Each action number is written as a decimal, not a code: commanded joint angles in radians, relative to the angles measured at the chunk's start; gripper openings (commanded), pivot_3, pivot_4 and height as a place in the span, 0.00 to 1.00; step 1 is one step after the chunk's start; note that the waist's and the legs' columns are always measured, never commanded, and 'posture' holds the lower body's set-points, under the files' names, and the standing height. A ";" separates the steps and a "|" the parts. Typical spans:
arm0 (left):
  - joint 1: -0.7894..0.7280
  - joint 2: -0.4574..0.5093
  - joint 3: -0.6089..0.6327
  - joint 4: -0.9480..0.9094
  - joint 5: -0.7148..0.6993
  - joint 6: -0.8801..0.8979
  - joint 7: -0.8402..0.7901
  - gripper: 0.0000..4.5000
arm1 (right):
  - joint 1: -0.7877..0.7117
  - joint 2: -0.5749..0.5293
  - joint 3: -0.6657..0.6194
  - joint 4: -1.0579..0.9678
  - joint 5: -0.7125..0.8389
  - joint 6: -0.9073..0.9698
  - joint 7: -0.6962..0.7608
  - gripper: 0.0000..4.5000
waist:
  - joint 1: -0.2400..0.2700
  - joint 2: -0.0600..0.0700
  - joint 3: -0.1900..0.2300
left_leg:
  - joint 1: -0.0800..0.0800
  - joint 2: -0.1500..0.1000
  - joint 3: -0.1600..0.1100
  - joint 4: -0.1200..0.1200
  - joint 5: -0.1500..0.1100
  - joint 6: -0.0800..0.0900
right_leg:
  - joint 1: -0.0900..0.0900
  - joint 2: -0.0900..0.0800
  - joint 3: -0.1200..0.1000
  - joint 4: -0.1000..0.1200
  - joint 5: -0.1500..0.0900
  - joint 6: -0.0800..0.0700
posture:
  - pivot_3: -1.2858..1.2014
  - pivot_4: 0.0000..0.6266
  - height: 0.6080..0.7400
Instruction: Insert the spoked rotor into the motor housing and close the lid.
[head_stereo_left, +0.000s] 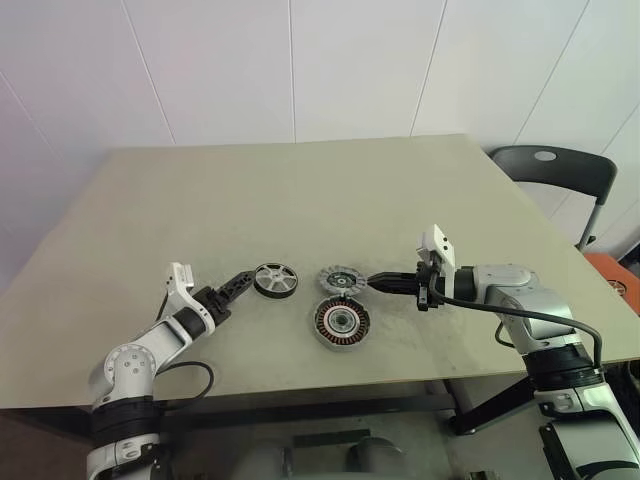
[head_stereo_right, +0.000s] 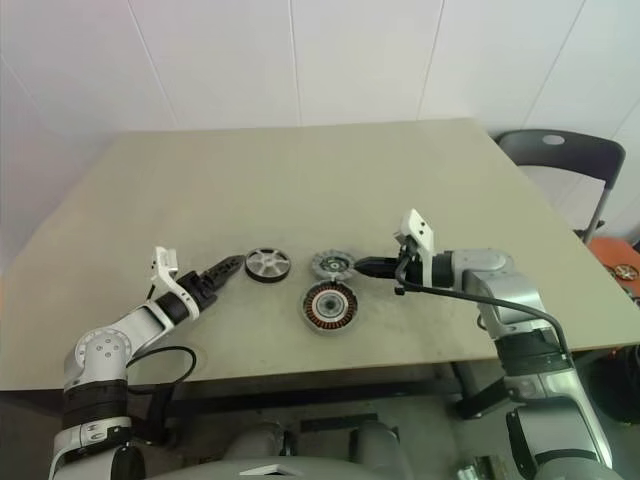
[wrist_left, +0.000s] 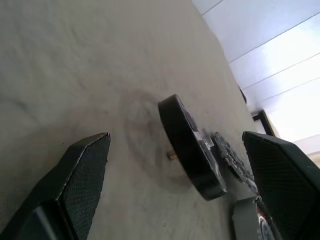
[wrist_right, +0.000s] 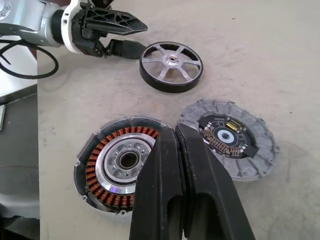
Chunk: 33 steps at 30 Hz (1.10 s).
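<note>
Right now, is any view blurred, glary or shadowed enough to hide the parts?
Left wrist view: the rotor is edge-on and soft, its spokes unreadable, bright wall behind. Right wrist view: sharp, housing windings and lid clear. Head views: even light, faint shadows, parts small.

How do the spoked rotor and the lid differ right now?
The spoked rotor is a dark-rimmed wheel with shiny open spokes; the lid is a dull grey disc showing a circuit board at its centre. The rotor lies by the open left hand, the lid by the shut right hand. Both lie flat on the table, unheld.
</note>
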 joint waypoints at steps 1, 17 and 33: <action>-0.032 -0.029 0.005 0.014 -0.035 0.020 0.008 1.00 | -0.005 -0.005 -0.031 -0.019 0.015 -0.015 -0.006 0.00 | 0.000 0.000 0.000 | 0.000 0.000 0.000 0.000 0.000 0.000 | 0.000 0.000 0.000 0.000 0.000 0.000 | 0.52 0.00 1.00; -0.098 -0.123 0.046 0.168 -0.037 0.030 0.069 0.50 | 0.030 0.023 -0.016 -0.039 0.011 -0.022 -0.048 0.00 | 0.021 0.001 -0.001 | 0.001 -0.001 0.000 0.000 -0.003 -0.005 | 0.005 -0.001 0.000 -0.008 0.000 0.000 | 0.52 0.00 1.00; -0.106 -0.191 0.106 0.120 -0.183 0.050 0.042 0.10 | 0.039 0.027 -0.013 -0.030 0.008 -0.030 -0.062 0.00 | 0.023 0.002 -0.001 | 0.000 -0.002 -0.001 0.000 -0.006 -0.008 | 0.005 -0.002 0.000 -0.010 0.000 0.000 | 0.52 0.00 1.00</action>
